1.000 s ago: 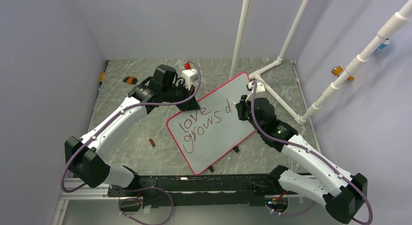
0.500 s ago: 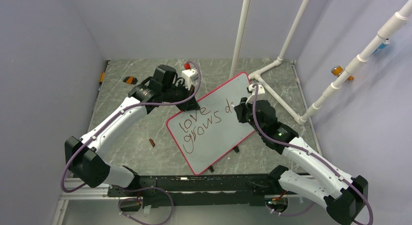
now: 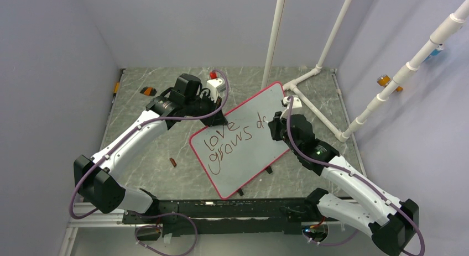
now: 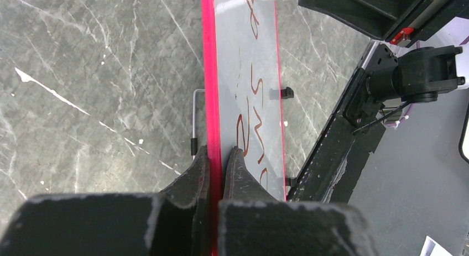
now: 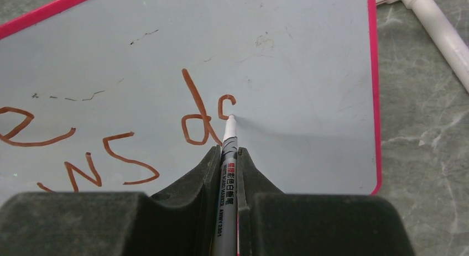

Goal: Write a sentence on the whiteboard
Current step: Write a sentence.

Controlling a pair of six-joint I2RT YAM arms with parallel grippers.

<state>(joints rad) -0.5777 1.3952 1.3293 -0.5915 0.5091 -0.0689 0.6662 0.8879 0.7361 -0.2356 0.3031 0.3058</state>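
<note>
**Inspector:** Right gripper (image 5: 227, 152) – condition of the fingers?

**Assessor:** Pressed in on a marker (image 5: 229, 176), one finger on each side of the barrel. The barrel runs straight out between them. Its white tip touches the whiteboard (image 5: 298, 51) at the lower end of a small open curve.

**Inspector:** Position of the sentence (image 5: 194, 120) relative to that tip?

**Assessor:** The curve sits just to the right of a finished "d". The tail of "grows" lies further left, and part of the upper line shows at the left margin. From overhead the writing reads "love" above "grows d", plus that one curve. The board surface right of the tip is unmarked up to the red frame (image 5: 376, 101). Beyond the frame there is grey marbled table (image 5: 431, 134), and a white pipe (image 5: 442, 29) lies on it.

**Inspector:** Left gripper (image 4: 217, 154)?

**Assessor:** Closed on the board's frame – the red edge passes directly between the two fingertips, one finger on the written face and one behind. In that view the writing runs away from the fingers along the board face.

**Inspector:** Relation of the two grippers?

**Assessor:** Overhead, the left one holds the board's far-left edge near "love". The right one is over the board's right half, at the end of the second line, and the sentence lies between them.
</note>
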